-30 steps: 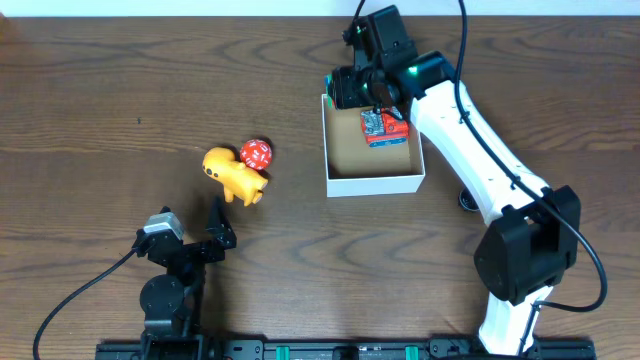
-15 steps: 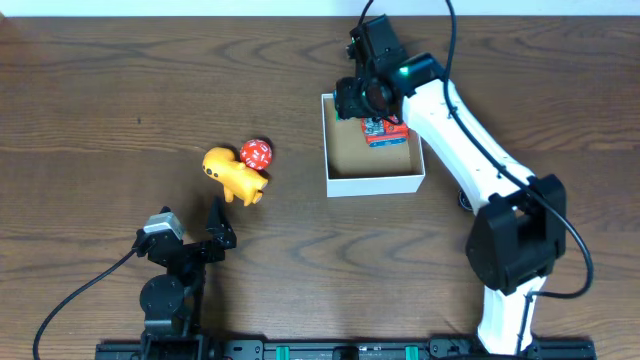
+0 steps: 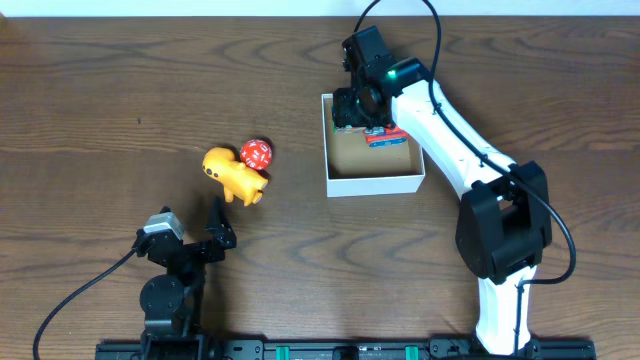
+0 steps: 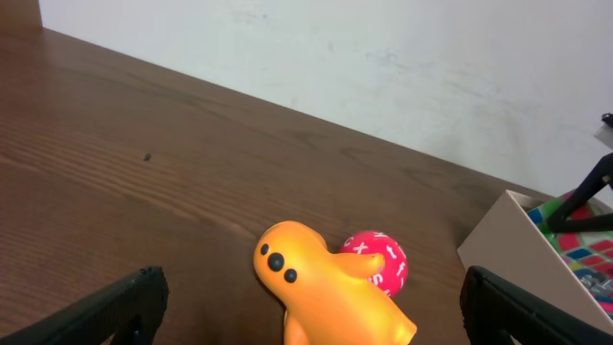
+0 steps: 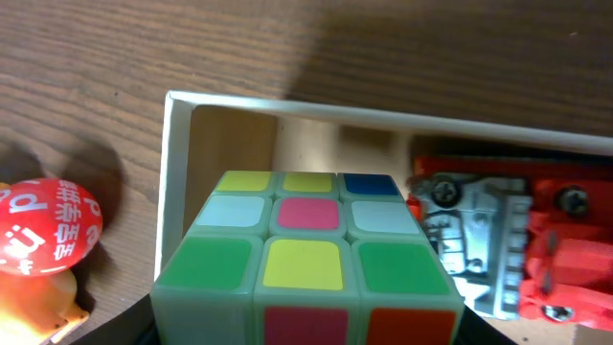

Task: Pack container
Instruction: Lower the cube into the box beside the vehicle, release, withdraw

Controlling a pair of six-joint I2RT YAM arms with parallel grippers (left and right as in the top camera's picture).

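The tabletop was dark grained wood with a dull sheen. The container looked like matt cardboard, while the yellow toy and the cube were smooth, glossy plastic.

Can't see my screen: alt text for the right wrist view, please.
A pastel puzzle cube fills the lower middle, close to the camera, over the left side of the container. A red and metal toy lies inside it at right; outside, at the left edge, a red ball sits by a yellow toy.
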